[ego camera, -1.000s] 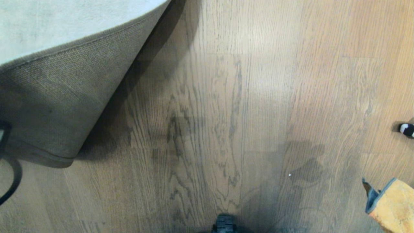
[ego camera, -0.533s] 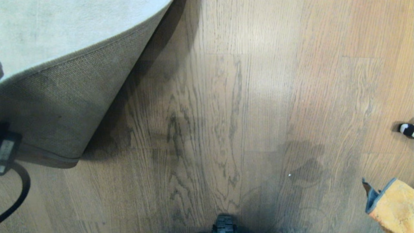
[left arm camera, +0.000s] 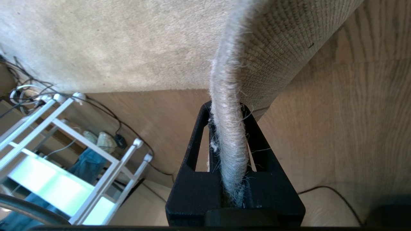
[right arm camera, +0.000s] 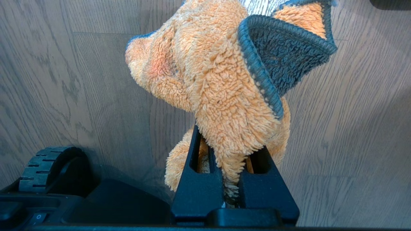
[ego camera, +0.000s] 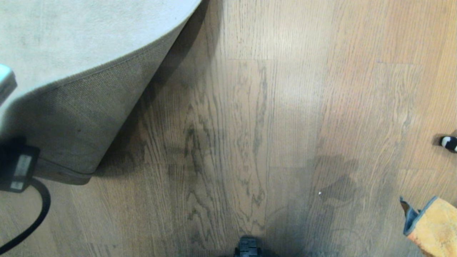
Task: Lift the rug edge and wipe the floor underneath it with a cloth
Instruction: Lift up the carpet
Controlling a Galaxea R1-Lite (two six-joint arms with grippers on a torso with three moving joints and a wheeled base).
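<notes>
The rug edge [left arm camera: 227, 134], a fuzzy pale bound hem, runs between the jaws of my left gripper [left arm camera: 226, 110], which is shut on it and holds it off the floor [ego camera: 250, 107]. The head view shows the rug [ego camera: 71, 39] curled over at the upper left, its tan woven backing [ego camera: 78, 117] turned outward. There my left wrist [ego camera: 18, 167] shows at the far left edge. My right gripper [right arm camera: 229, 144] is shut on the orange cloth [right arm camera: 221, 80] with blue-grey trim, hanging above the planks. The cloth [ego camera: 433, 228] also shows at the head view's lower right corner.
A black cable [ego camera: 34, 221] trails from the left wrist. A small black-and-white object [ego camera: 449, 142] lies at the right edge. My base's wheel [ego camera: 248, 248] is at the bottom centre. A white metal rack [left arm camera: 64, 160] and loose cables stand beyond the rug.
My left wrist has come further into the head view from the left, and the lifted rug fold has shifted rightward with it, showing more pile. The cloth and right arm have stayed still.
</notes>
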